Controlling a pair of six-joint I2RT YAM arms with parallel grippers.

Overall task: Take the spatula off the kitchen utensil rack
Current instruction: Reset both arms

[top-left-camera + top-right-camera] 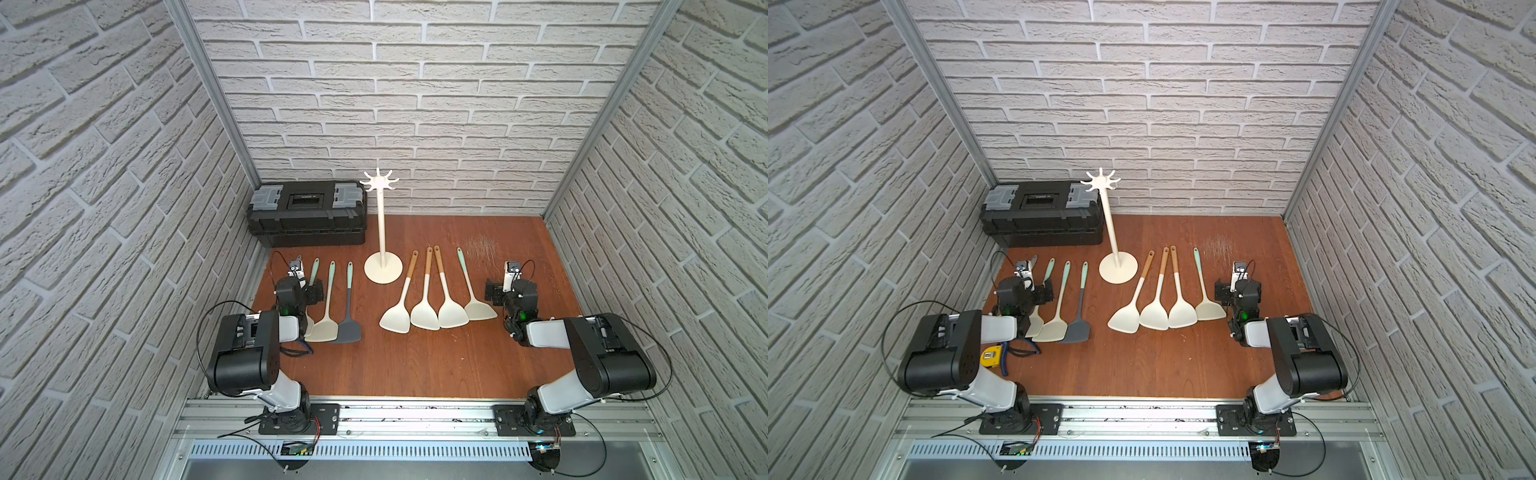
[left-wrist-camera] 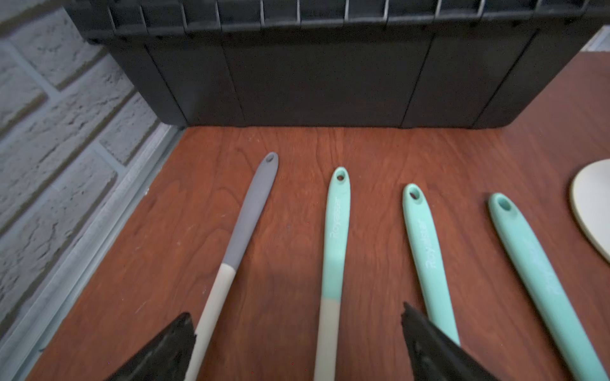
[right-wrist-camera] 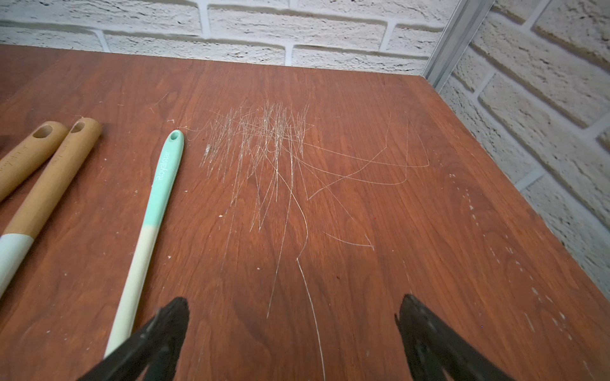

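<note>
The rack (image 1: pixel 381 232) stands upright toward the back of the surface (image 1: pixel 415 365), its round base near the corner of the black toolbox (image 1: pixel 307 216). The spatulas (image 1: pixel 424 299) all lie flat on the surface, handles pointing at the back wall. Four are on the right of the rack with their heads crowded edge to edge, and four are on the left.

The left end effector (image 2: pixel 297 325) is spread wide and holds nothing. It sits over the handles of the left group. A mint handle (image 2: pixel 336 231) runs between its fingers and a grey handle (image 2: pixel 247 224) passes just beside one of them; I can't tell if anything touches. "Royalstar" is printed in white along that mint handle and the next one over, a bit blurred. The lettering on the third mint handle is too faint to read.

The right end effector (image 3: pixel 293 305) is also wide open and empty, over a bare patch covered in pale scratches (image 3: pixel 264 148). Just beside one finger lies a mint spatula (image 3: pixel 155 204), with "Royalstar" clear on its handle. Two wooden handles (image 3: pixel 52 174) lie beyond it; their lettering is too faint to make out.

Any writing on the toolbox lid is too small to read.
</note>
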